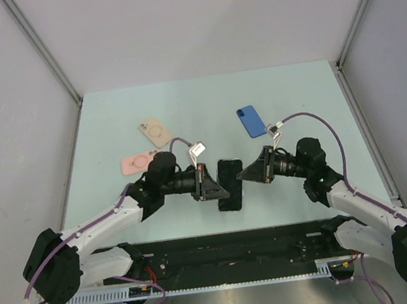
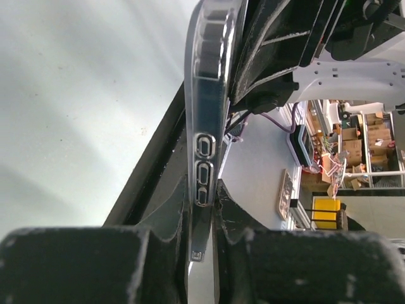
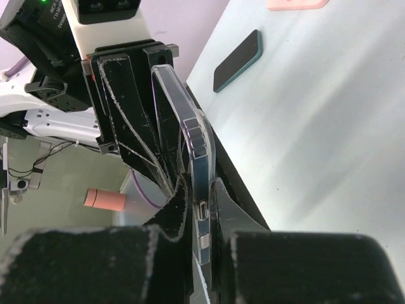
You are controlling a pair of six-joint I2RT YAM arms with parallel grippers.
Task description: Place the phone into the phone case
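Left claw: the left claw (image 1: 209, 183) is clenched on the left long edge of the black phone (image 1: 229, 184). In its own wrist view the left claw (image 2: 201, 218) has one finger on each face of the slab.
Right claw: the right claw (image 1: 245, 173) is clamped on the opposite long edge, facing the left one. In its wrist view the right claw (image 3: 199, 204) pinches the rim near a port cut-out.
Phone: it hangs between the two claws at the middle of the near half of the worktop, long axis running near to far. Its near end is low, close to the black base rail.
Case on the phone: a clear, glossy plastic phone case (image 2: 204, 114) wraps the edge that both wrist cameras see, with raised button covers along it. The same rim shows as a curved transparent band (image 3: 190, 130) in the right wrist view. Whether the phone is fully seated in it cannot be told.
Pink case: a flat pink phone case with a ring on its back (image 1: 137, 162) lies just beyond the left arm's wrist.
Beige case: a beige phone case with a ring (image 1: 155, 131) lies just beyond the pink one.
Blue case: a blue phone case (image 1: 252, 121) lies beyond the right claw, apart from it.
Worktop: pale mint-green worktop (image 1: 204, 99), walled in white.
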